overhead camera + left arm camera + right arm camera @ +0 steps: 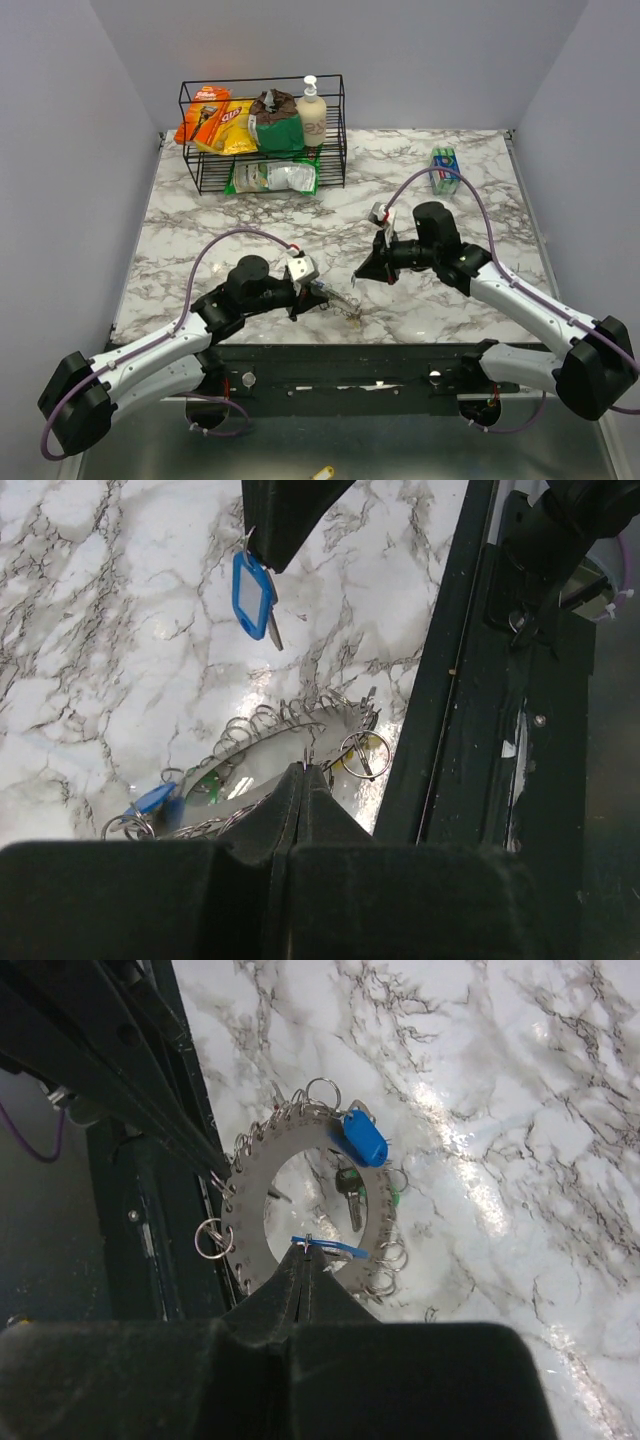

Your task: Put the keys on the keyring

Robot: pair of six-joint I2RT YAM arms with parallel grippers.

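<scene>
The keyring [250,1185] is showing as a flat, silvery metal annulus. Small wire split loops are hanging all round its rim. It is sitting right at the tips of the left gripper [305,770], whose jaws are pressing together on that rim. From the left wrist the disc [270,742] is reading as a thin, tilted ellipse. From the right wrist it is facing up almost as a full circle, just beyond the tips of the right gripper [304,1245]. Whether its lower edge is touching the bench I cannot tell.

Several keys [348,1188] are hanging from the loops. One is a dark metal key lying across the hole, and a rounded blue plastic tag [362,1138] is sitting on the far rim. There is a glimpse of green on the rim to the right. A yellow tag is lying behind a loose round loop [360,755] just right of the left jaws.

The right jaws are closed on the small loop of a blue-tagged key [255,590]. Its smooth oblong tag and short metal blade are dangling ahead of and above the left jaws. At the right gripper's own tips the tag is appearing edge-on as a thin blue sliver.

Beneath both is the glossy bench [421,285], white with dark marble veining. Far beyond the jaws a black wire rack [337,140] is holding crinkled snack bags [225,125] and a pump bottle [312,115]. A small blue-green box [445,170] is standing well past the right jaws.
</scene>
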